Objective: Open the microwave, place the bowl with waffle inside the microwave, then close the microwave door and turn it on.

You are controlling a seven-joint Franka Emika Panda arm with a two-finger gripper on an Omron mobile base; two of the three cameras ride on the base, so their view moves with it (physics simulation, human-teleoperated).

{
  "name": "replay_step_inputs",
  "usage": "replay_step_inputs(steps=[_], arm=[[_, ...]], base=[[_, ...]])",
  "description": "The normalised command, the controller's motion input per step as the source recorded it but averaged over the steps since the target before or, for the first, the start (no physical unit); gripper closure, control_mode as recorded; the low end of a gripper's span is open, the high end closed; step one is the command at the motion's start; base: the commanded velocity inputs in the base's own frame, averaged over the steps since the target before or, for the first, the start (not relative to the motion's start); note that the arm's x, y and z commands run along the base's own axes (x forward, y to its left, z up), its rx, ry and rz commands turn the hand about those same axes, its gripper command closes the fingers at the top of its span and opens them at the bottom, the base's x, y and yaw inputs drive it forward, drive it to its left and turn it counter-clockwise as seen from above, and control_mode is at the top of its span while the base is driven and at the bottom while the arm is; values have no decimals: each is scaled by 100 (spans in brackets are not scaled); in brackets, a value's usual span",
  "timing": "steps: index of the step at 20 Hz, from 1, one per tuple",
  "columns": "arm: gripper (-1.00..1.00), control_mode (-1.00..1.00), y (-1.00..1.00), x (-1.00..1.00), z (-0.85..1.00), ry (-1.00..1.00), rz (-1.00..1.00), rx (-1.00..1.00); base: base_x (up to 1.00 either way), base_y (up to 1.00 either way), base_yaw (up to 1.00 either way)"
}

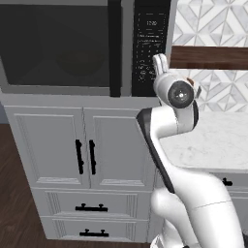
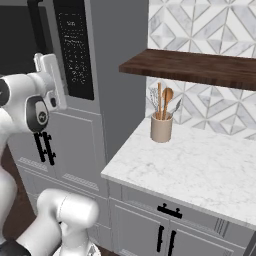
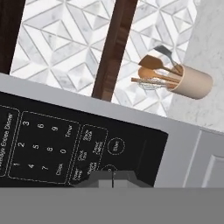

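Observation:
The microwave (image 1: pixel 58 46) is built in above the cabinets. The microwave door (image 1: pixel 53 29) is closed, its dark glass flush with the frame and its black bar handle (image 1: pixel 115 48) upright. My gripper (image 1: pixel 160 62) is shut and points at the lower part of the black keypad panel (image 1: pixel 150 46). From the right base view the gripper (image 2: pixel 44 59) sits just left of the keypad (image 2: pixel 75 50). In the hand view the shut fingertips (image 3: pixel 113 177) are right at the keypad (image 3: pixel 65 144), below the round Start button (image 3: pixel 116 145). The bowl with waffle is hidden.
A beige utensil crock (image 2: pixel 161 126) with wooden spoons stands on the marble counter (image 2: pixel 200 165) to the right, under a dark wooden shelf (image 2: pixel 195 67). Grey cabinet doors (image 1: pixel 82 150) and drawers sit below the microwave.

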Motion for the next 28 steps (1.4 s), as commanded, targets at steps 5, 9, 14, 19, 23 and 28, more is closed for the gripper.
replay_step_inputs(steps=[5,9,14,19,23,28], arm=[[100,-100,0,49,-25,1,5,0],[100,-100,-1,53,-8,0,4,0],[100,-100,-2,79,-2,0,1,0],[100,-100,0,99,-32,0,0,0],[100,-100,-5,100,-65,1,0,0],[100,-100,-46,100,-79,0,0,0]], base=[[0,0,0],[0,0,0],[0,0,0],[0,0,0],[0,0,0],[0,0,0]])
